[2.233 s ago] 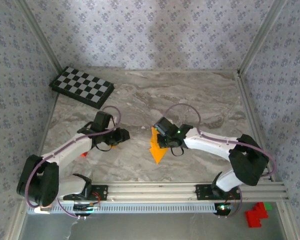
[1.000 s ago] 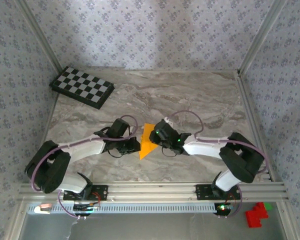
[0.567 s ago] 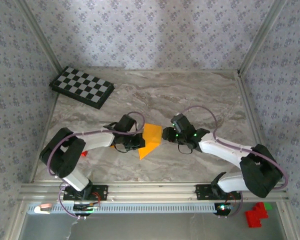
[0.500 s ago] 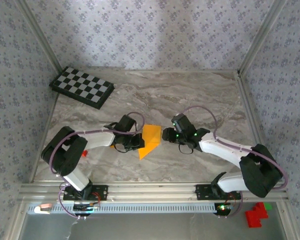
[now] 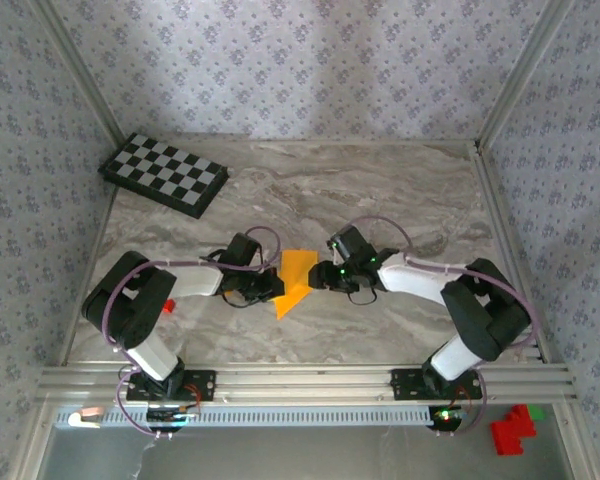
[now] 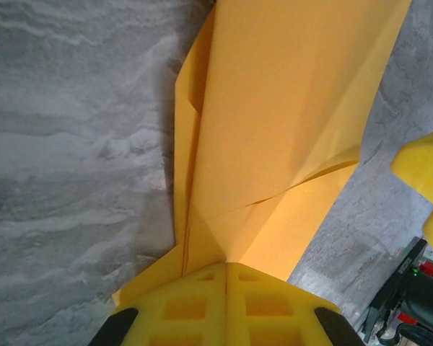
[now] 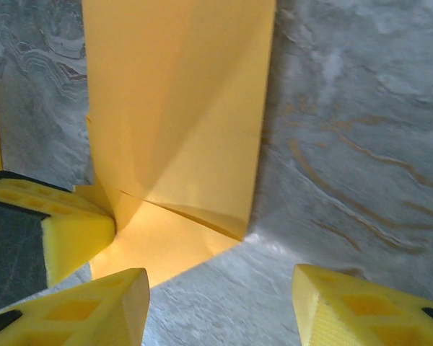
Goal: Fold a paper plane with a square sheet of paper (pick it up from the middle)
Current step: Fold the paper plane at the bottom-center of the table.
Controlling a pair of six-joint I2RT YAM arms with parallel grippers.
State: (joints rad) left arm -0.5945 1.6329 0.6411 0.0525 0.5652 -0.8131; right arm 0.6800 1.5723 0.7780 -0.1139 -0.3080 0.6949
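Note:
The square sheet of paper [image 5: 296, 279], orange-yellow and folded narrow with a point at its near end, lies mid-table. My left gripper [image 5: 271, 286] is shut on its left edge. In the left wrist view the paper [image 6: 289, 108] runs out from between the pressed-together pads [image 6: 202, 303] of that gripper [image 6: 227, 268], and its creases show. My right gripper [image 5: 321, 279] sits just right of the sheet, open. In the right wrist view its yellow fingers [image 7: 94, 306] spread over bare marble below the paper's [image 7: 173, 108] corner, touching nothing.
A black-and-white checkered board [image 5: 164, 174] lies at the back left. A small orange-red block [image 5: 167, 306] sits by the left arm. Red and green blocks [image 5: 512, 430] lie beyond the front rail at right. Patterned walls close in three sides of the marble table [image 5: 380, 190].
The left gripper came in and shut on the paper's left edge. The right gripper let go, opened, drew back to the right, then returned close to the sheet's right edge.

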